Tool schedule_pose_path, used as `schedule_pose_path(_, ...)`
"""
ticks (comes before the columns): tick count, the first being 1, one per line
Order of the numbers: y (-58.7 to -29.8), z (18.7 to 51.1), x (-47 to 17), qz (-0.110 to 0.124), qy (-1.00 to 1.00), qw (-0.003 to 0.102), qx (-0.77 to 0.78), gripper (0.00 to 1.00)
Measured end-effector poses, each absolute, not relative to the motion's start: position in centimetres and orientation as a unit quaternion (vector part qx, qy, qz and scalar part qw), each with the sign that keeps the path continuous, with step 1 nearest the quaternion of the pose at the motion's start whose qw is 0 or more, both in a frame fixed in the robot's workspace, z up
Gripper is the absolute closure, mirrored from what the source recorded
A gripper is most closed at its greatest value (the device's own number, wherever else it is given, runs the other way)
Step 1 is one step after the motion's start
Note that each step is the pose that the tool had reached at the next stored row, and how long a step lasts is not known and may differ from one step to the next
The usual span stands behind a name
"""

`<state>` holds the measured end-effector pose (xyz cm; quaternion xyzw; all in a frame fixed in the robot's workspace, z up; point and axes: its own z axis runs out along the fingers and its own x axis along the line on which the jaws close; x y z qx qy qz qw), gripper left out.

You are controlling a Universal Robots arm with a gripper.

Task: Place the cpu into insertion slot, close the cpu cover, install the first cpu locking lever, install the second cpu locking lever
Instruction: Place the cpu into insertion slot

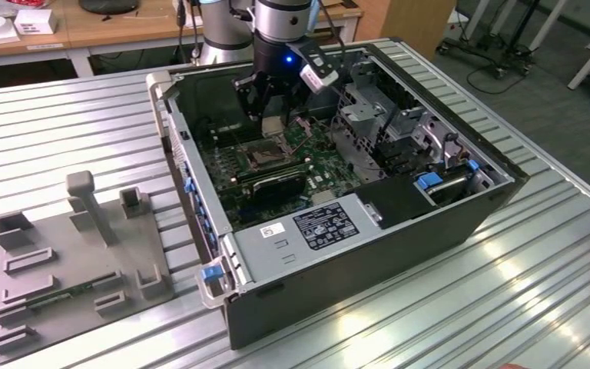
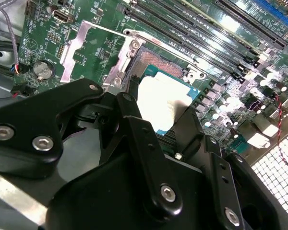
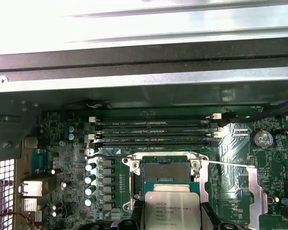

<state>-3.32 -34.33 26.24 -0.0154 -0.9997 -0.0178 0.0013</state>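
Note:
Inside the open computer case, my gripper is shut on the cpu, a small square chip with a silvery top. Both wrist views show the cpu clamped between the black fingers by two opposite edges. It hangs above the green motherboard, just to one side of the insertion slot, whose dark centre lies bare. The cpu cover is flipped open and stands tilted up beside the slot. A thin wire locking lever stands raised.
Long black memory slots run beside the socket. A metal drive cage and the case walls hem in the board. A grey fixture plate lies on the slatted table at the exterior view's left.

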Motion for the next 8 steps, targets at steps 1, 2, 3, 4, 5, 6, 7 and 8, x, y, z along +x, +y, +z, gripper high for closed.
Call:
schedule_pose_path(1,-34.33,26.24,-3.32,-0.018,-1.000,0.001,-0.015,0.46)
schedule_pose_path(2,-34.32,26.24,-3.32,-0.018,-1.000,0.001,-0.015,0.46)
schedule_pose_path(3,-34.32,26.24,-3.32,-0.018,-1.000,0.001,-0.015,0.46)
schedule_pose_path(4,-34.32,26.24,-3.32,-0.018,-1.000,0.001,-0.015,0.46)
schedule_pose_path(5,-34.32,26.24,-3.32,-0.018,-1.000,0.001,-0.015,0.46)
schedule_pose_path(6,-34.32,26.23,-3.32,-0.018,-1.000,0.001,-0.015,0.46)
schedule_pose_path(7,-34.32,26.19,-3.32,-0.018,-1.000,0.001,-0.015,0.46)
schedule_pose_path(8,-34.32,26.16,-3.32,-0.018,-1.000,0.001,-0.015,0.46)
